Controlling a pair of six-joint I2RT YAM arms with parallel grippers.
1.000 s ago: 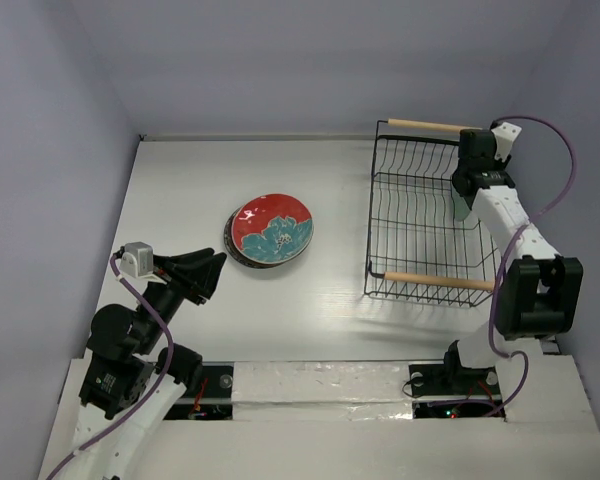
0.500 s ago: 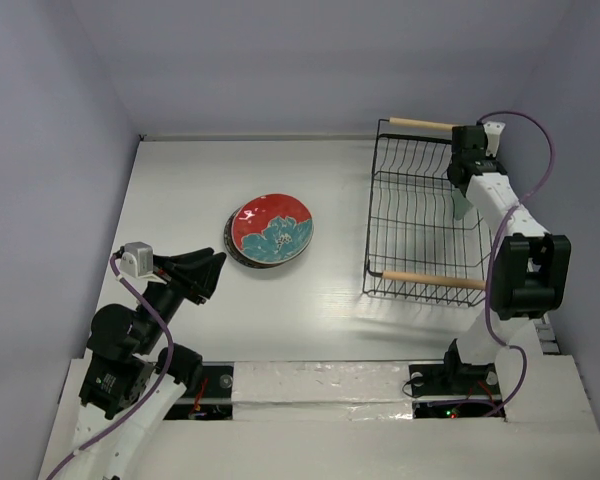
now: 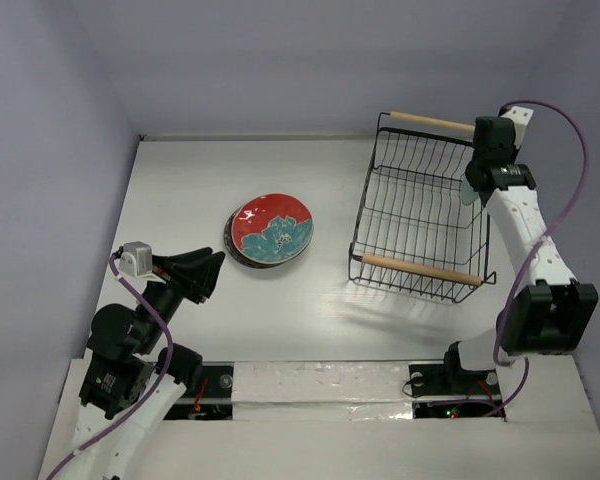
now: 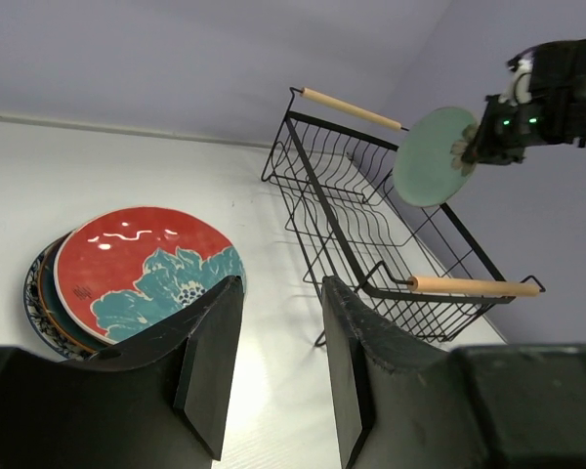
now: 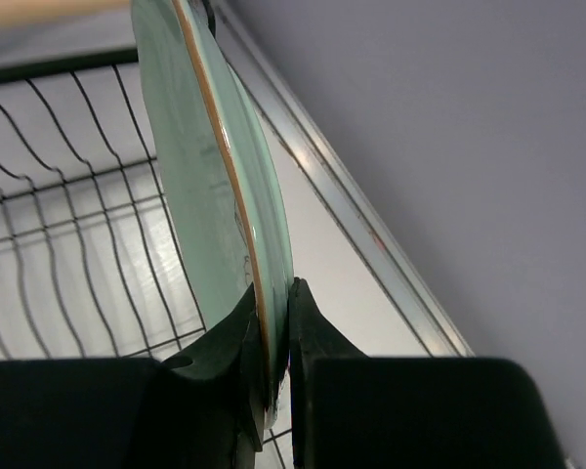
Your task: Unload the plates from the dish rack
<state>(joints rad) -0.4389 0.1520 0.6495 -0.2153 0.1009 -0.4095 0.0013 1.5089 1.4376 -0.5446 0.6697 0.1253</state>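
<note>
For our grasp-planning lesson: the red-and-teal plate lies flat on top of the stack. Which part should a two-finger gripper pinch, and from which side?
Probably the rim of the red-and-teal plate on the side toward the dish rack. There it juts past the plates beneath, so one finger can slip under; come in low from that side.

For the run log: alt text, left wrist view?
The right claw holds a pale green plate by its rim above the wire dish rack; left of it, a red-and-teal plate tops a stack beyond the open left claw.
</note>
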